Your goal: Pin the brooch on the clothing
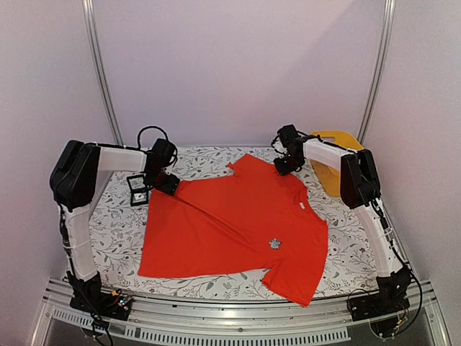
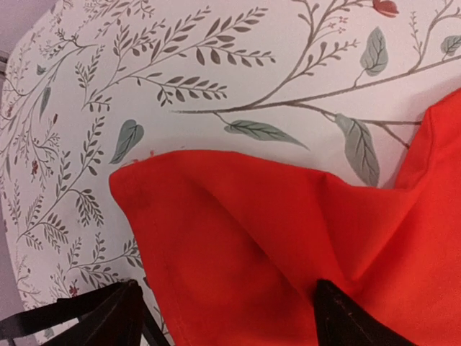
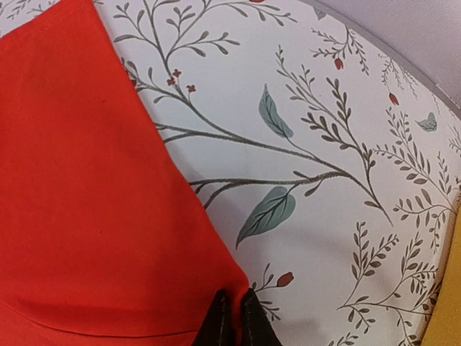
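The shirt (image 1: 230, 223) is spread flat on the desk (image 1: 119, 238), and the brooch (image 1: 274, 244) is seen lying on it, toward 5 o'clock from its middle. The left tool (image 2: 225, 290) is held wide open astride the shirt's 10 o'clock corner, with nothing gripped. The right tool (image 3: 234, 301) is pinched closed on the shirt's edge at 1 o'clock.

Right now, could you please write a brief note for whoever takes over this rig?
Left end effector: open, straddling a corner of the bright red-orange T-shirt.
Right end effector: shut on another corner.
Tiny glittery silvery brooch: lying on the shirt, away from both arms; whether it is fastened cannot be seen.
Left: check the pin, release the shirt.
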Tool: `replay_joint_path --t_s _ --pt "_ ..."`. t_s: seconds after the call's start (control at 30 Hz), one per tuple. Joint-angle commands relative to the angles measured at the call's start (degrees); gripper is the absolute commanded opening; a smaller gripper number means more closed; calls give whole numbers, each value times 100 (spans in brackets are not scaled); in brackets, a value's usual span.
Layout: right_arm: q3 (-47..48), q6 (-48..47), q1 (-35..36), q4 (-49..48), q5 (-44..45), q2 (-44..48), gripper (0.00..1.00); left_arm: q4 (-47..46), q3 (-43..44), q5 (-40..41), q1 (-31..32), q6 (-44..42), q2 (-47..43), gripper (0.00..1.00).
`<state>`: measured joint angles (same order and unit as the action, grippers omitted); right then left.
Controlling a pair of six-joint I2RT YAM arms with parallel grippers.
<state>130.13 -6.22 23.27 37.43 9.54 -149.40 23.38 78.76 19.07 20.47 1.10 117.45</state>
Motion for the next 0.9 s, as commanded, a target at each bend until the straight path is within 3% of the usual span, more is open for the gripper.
replay_joint_path --t_s 0.0,0.57,0.73,0.87 --pt "15 -137 -60 196 141 -263 0 -156 213 -179 -72 -81 76 85" --pt "-39 54 -576 -34 -90 -177 0 -114 461 33 -191 78 297 87" --pt "-38 8 -577 4 -228 -97 28 -34 473 107 -188 86 388 87" --pt "-40 49 -567 35 -305 105 44 -13 499 105 -169 85 241 87"
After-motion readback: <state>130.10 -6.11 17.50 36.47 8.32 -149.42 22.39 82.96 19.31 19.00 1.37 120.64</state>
